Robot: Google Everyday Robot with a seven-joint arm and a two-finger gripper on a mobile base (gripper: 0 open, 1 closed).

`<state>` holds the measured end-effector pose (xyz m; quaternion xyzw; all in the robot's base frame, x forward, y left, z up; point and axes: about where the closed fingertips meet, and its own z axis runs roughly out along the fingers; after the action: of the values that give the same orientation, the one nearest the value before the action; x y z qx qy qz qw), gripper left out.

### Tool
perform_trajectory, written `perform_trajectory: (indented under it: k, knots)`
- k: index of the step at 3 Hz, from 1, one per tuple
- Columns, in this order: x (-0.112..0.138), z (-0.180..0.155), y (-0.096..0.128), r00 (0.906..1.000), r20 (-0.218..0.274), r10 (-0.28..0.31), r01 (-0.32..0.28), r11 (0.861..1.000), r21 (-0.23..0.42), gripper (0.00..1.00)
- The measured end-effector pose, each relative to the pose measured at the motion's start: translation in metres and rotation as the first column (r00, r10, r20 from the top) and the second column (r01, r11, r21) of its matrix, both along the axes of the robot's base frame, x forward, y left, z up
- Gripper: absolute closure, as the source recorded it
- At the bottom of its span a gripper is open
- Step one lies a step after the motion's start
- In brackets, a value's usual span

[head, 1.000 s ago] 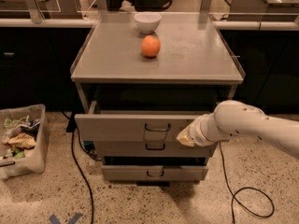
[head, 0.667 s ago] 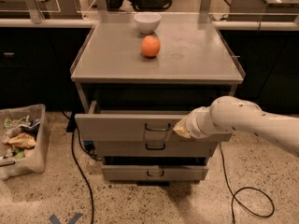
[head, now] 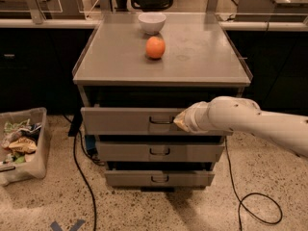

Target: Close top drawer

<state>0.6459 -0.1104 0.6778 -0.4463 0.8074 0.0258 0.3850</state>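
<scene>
The top drawer (head: pixel 125 121) is a wide grey metal drawer with a small dark pull (head: pixel 160 120) at its centre. It stands slightly out from the grey cabinet, with a dark gap above it. My gripper (head: pixel 179 121) is at the end of the white arm that comes in from the right. It rests against the drawer front just right of the pull.
Two narrower grey drawers (head: pixel 159 152) sit below. An orange (head: pixel 155 47) and a white bowl (head: pixel 152 22) stand on the cabinet top (head: pixel 202 57). A bin of rubbish (head: pixel 21 143) stands at the left. Black cables (head: pixel 255 206) lie on the speckled floor.
The top drawer has slid back toward the cabinet. My gripper has moved left along its front toward the pull.
</scene>
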Motion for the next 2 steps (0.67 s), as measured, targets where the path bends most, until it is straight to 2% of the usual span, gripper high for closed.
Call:
perform_trajectory:
  k: [2]
  knots:
    - [0.0037, 0.0033, 0.0003, 0.9998, 0.019, -0.004, 0.005, 1.000, -0.020, 1.00]
